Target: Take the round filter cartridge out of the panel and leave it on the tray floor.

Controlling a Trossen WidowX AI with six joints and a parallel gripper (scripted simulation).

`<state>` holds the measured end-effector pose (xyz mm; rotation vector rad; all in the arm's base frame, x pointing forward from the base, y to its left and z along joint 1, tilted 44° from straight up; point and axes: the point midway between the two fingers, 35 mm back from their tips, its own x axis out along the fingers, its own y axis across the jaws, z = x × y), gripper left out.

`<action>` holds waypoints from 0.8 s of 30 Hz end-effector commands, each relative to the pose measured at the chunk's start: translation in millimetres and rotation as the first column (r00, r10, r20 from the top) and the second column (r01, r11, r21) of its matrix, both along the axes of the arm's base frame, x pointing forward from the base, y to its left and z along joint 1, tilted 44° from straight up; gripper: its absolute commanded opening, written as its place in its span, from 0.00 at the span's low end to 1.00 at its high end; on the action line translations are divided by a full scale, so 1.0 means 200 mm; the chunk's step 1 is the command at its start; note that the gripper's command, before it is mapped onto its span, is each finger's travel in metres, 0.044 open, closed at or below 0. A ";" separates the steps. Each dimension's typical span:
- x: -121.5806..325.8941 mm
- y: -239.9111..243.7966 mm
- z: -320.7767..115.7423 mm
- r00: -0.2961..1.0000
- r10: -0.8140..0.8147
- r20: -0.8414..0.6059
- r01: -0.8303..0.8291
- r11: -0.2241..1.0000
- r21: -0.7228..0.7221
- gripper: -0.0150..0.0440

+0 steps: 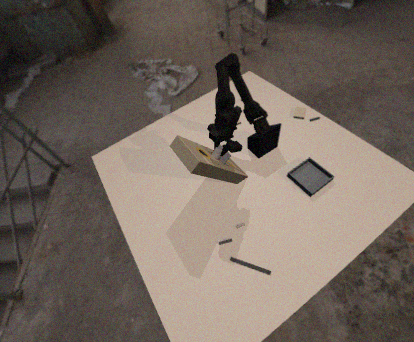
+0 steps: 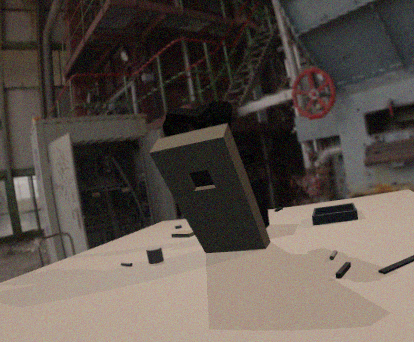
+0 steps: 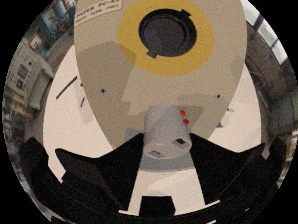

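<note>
The service panel (image 1: 185, 151) (image 2: 221, 215) (image 3: 102, 62) stands tilted on the table. Its round socket (image 3: 165, 34), inside a yellow ring (image 3: 129, 37), is empty. The filter cartridge (image 1: 218, 152) (image 3: 166, 127), a light grey cylinder with two dark slots on its end face and red and orange dots on its side, is out of the socket, at the grey ledge (image 3: 162, 164) low on the panel. My gripper (image 3: 166, 137) is shut on the cartridge, one finger on each side. Whether it still touches the ledge is unclear. The tray (image 1: 299, 186) (image 2: 335, 216) is a shallow dark-rimmed box, empty.
A long dark bar (image 1: 250, 266) (image 2: 406, 260) and a short dark bar (image 1: 225, 242) (image 2: 343, 270) lie on the table. A dark cylinder (image 2: 155, 255) stands on the other side of the panel. A beige block (image 1: 299, 111) lies at the far edge.
</note>
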<state>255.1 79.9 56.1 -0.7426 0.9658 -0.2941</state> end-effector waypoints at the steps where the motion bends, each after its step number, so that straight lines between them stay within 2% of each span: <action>1: 0.04 0.05 0.05 1.000 0.000 0.013 0.000 1.000 0.013 0.25; 24: -0.19 0.32 0.35 1.000 0.000 0.008 0.000 1.000 0.013 0.25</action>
